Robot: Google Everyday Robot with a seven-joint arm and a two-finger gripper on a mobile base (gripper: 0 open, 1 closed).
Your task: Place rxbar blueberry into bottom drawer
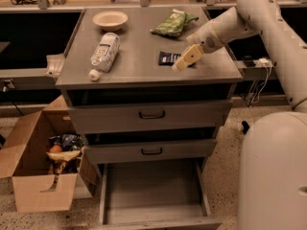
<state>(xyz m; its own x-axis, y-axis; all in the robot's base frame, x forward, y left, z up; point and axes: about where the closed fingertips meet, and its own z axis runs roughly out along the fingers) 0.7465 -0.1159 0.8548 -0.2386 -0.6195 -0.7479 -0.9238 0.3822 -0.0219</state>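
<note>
The rxbar blueberry (169, 57), a small flat dark navy wrapper with white print, lies on the grey cabinet top (139, 63) right of centre. My gripper (184, 60) hangs just above the top, right beside and partly over the bar's right end. The bottom drawer (152, 186) is pulled out, showing a plain grey floor with nothing in it. The two upper drawers with black handles are shut.
On the top lie a green snack bag (172, 24), a beige bowl (110, 19) and a plastic bottle on its side (103, 53). An open cardboard box (41, 164) with items stands on the floor left of the cabinet. My white arm and base (273, 166) fill the right side.
</note>
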